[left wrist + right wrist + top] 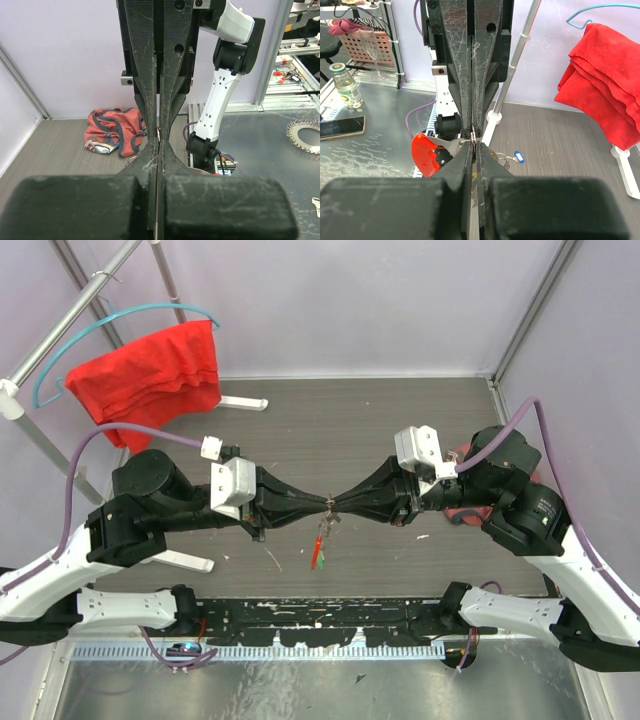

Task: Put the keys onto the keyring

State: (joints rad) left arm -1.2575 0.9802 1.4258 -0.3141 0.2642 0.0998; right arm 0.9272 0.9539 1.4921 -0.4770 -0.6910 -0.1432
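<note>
My left gripper (322, 506) and right gripper (334, 505) meet tip to tip above the middle of the table, both shut. Where they meet they pinch thin metal of the keyring; the exact hold is hidden. The keyring's red bar (316, 548) hangs below the tips with a green-tagged key (322, 560) beside it. In the right wrist view, my right gripper (472, 147) has the red bar (424, 151) to its left. To its right are wire loops (501, 161) and a blue-tagged key (519, 157). The left wrist view shows my left gripper (159, 142) shut.
A red cloth (150, 375) hangs on a blue hanger at the back left, by a white rack (240, 402). A patterned red and blue cloth (112, 132) lies behind the right arm. A saw blade (302, 136) lies on the metal bench.
</note>
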